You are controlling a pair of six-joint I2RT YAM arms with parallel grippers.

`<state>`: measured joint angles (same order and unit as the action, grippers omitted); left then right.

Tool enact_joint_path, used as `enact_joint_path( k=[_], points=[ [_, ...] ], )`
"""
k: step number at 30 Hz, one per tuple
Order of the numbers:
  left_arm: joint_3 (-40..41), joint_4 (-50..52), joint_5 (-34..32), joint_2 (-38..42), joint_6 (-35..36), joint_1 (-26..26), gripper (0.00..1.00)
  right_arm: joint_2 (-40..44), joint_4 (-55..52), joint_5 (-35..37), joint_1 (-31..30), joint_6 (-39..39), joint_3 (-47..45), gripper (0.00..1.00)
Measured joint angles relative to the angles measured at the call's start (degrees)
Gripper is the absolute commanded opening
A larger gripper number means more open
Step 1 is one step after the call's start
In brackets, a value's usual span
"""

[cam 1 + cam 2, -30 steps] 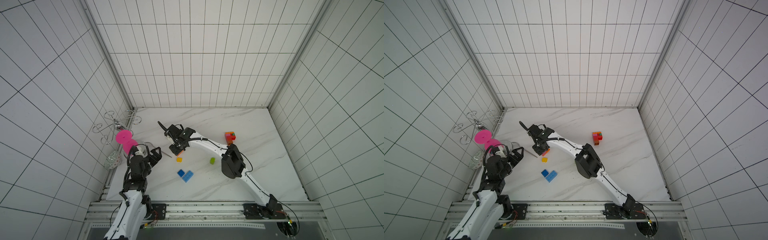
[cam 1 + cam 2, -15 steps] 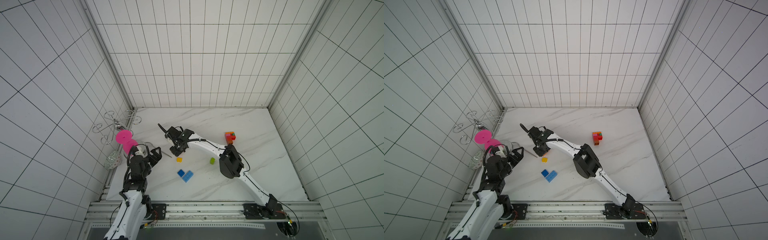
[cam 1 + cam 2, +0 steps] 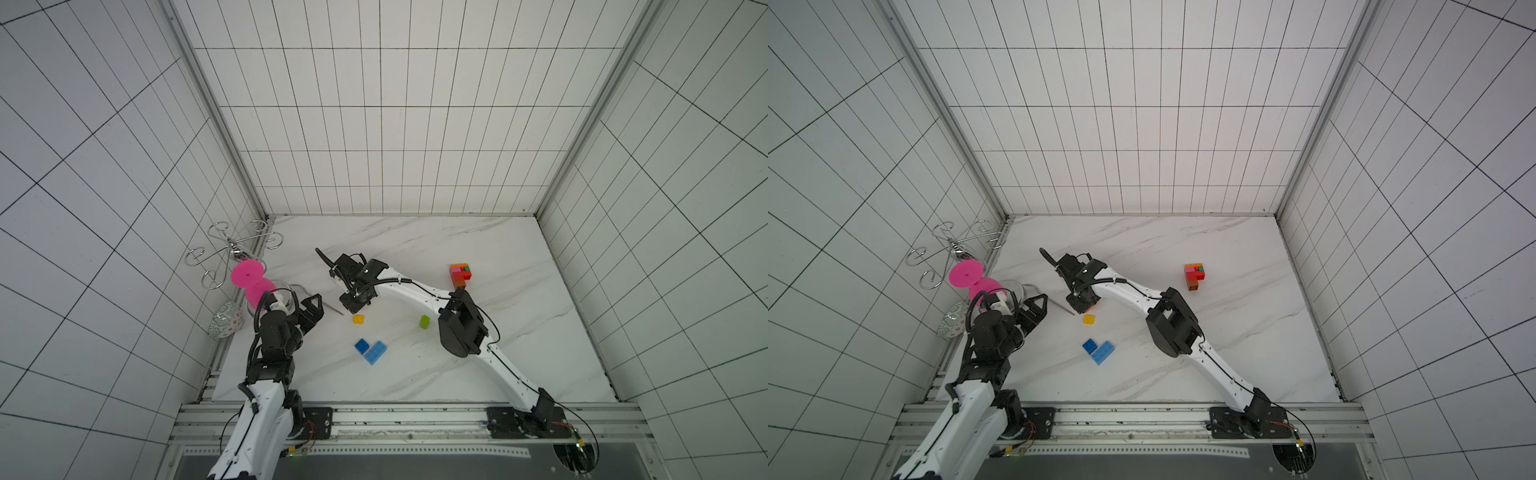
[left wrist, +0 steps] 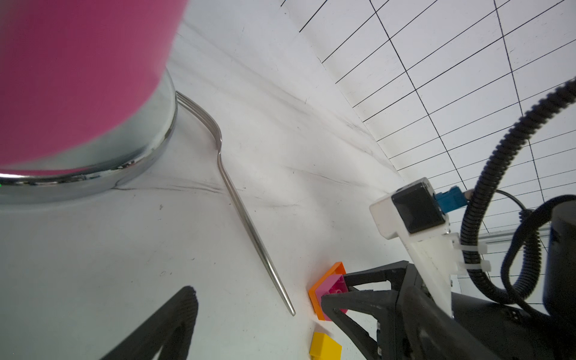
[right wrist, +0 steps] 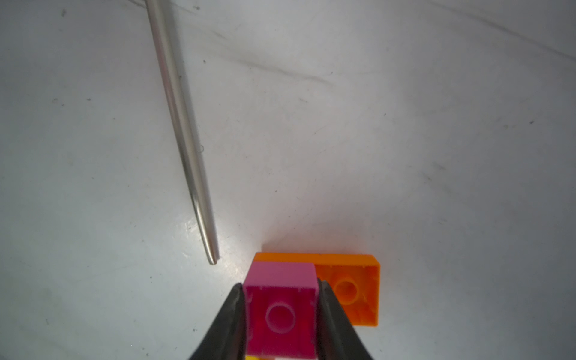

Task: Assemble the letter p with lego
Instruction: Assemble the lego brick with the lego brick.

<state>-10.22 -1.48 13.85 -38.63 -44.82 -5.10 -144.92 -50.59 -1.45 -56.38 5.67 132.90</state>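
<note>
Currently the right gripper (image 5: 282, 285) is clenched on a small pink studded plastic brick (image 5: 280, 314), hollow underside showing, pressed against an orange plastic brick (image 5: 349, 290) beside the silver metal fork (image 5: 184, 140). The left gripper (image 3: 314, 311) hangs released, jaws wide. On the white marble table (image 3: 457, 374) a yellow brick (image 3: 358, 319), two blue bricks (image 3: 370, 350) and a lime brick (image 3: 424, 321) lie loose, well apart from the multicoloured brick stack (image 3: 460, 275).

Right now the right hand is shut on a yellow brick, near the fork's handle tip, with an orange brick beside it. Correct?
No: the right hand is shut on a pink brick, not a yellow one, as the right wrist view shows. The fork and orange brick are as you say.
</note>
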Motion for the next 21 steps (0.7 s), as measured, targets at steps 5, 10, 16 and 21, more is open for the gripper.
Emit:
enact_joint_path(
  k=[5,10,16,21],
  points=[
    [0.0,0.0,0.1,0.0,0.0,0.0,0.97,1.1,2.0,0.3,0.0,0.1,-2.6,0.19],
    [0.0,0.0,0.2,0.0,0.0,0.0,0.97,2.1,3.6,0.7,0.0,1.1,-4.6,0.18],
    [0.1,-0.2,1.0,-0.1,-0.1,0.0,0.97,6.0,5.8,1.7,0.6,3.8,-11.2,0.19],
    [0.5,-1.7,2.6,-2.2,-0.2,0.0,0.97,11.1,6.3,2.6,2.0,6.6,-19.3,0.20]
  ],
)
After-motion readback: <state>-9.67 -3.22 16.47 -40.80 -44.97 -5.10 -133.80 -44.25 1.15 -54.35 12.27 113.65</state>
